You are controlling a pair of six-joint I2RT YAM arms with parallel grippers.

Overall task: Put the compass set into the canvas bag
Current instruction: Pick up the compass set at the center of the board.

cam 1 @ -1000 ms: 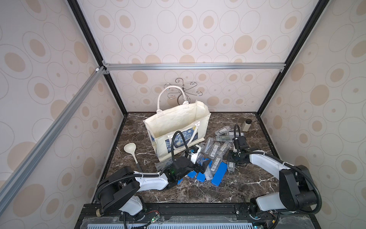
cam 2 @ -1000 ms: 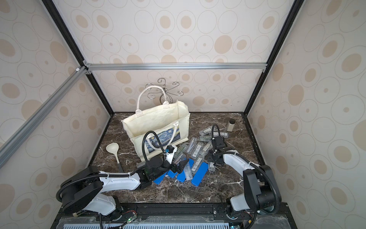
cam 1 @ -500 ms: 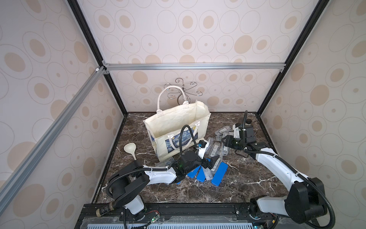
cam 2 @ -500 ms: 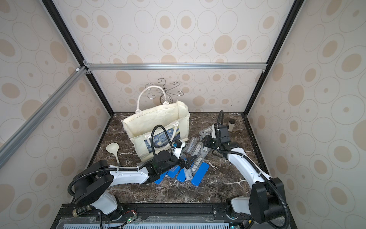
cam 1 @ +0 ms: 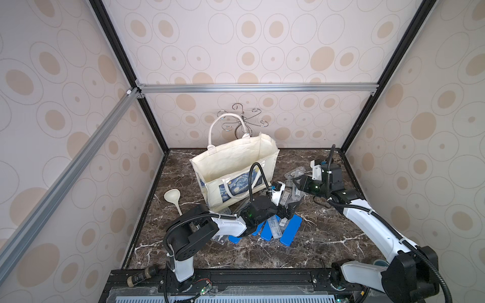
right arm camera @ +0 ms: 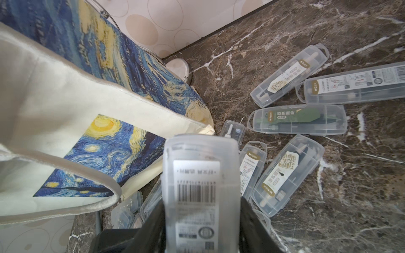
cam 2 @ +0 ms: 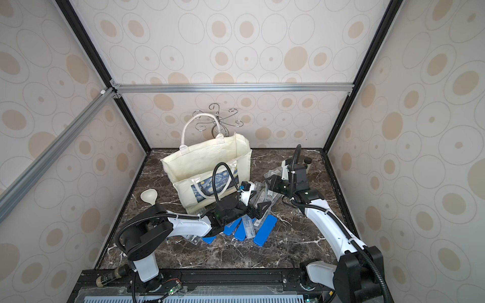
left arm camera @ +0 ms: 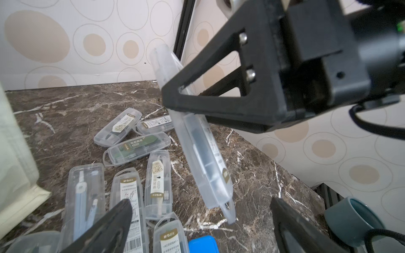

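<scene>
Clear case (left arm camera: pixel 129 190): label reads "M&G", "ACS908A1". Adjacent case (left arm camera: pixel 168 237): identical marks. Green-card case (right arm camera: pixel 298 119): "M&G". Barcode case (right arm camera: pixel 198 190): barcode sticker present, digits and print illegible.

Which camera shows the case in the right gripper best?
Left wrist: the held case shows side-on, almost full length. Right wrist sees only its barcode end, foreshortened; in both top views it is tiny.

The dark marbled bench (cam 1: pixel 328 236) carries the upright canvas bag (cam 1: pixel 236 168), a white ladle (cam 1: pixel 172 196) near it, scattered clear compass cases (left arm camera: pixel 135 151) on its other side, and blue cases (cam 1: pixel 291 230) nearer the front.
</scene>
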